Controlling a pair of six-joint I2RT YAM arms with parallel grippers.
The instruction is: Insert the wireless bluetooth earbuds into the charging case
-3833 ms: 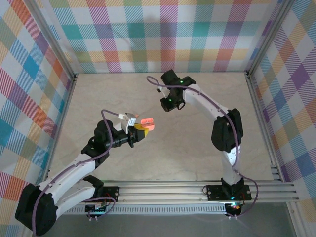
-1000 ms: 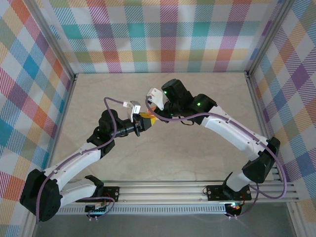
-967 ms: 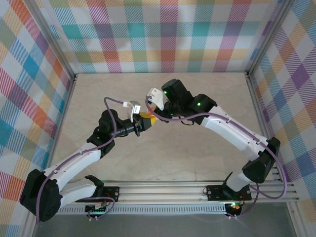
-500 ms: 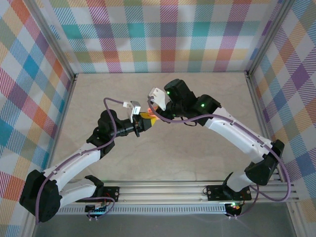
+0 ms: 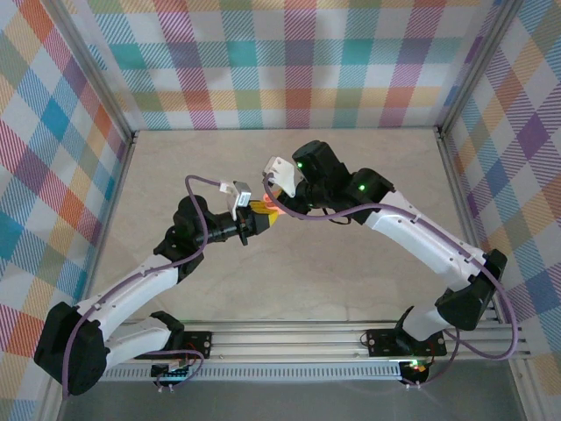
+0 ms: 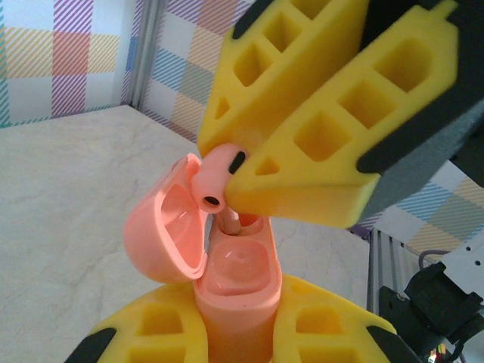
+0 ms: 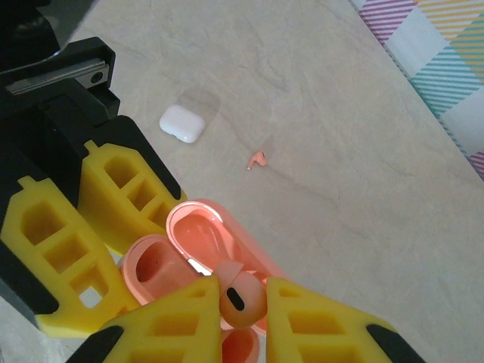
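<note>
Right gripper (image 7: 239,292) pinches the pink earbud (image 7: 242,304) by its head, jaws pressed onto it, stem pointing down into the open case (image 6: 236,281). Left gripper (image 6: 238,333) is clamped on the case's base and holds it upright above the table (image 7: 340,174), with the lid (image 6: 162,234) swung back to one side. From the left wrist, the stem looks to be just entering the far well; the near well is empty. My read: line the stem straight with that well, press down slowly, avoid any sideways nudge against the lid, and let go only once the earbud sits flush. The earbud sits between my right fingertips, directly over the case.
</note>
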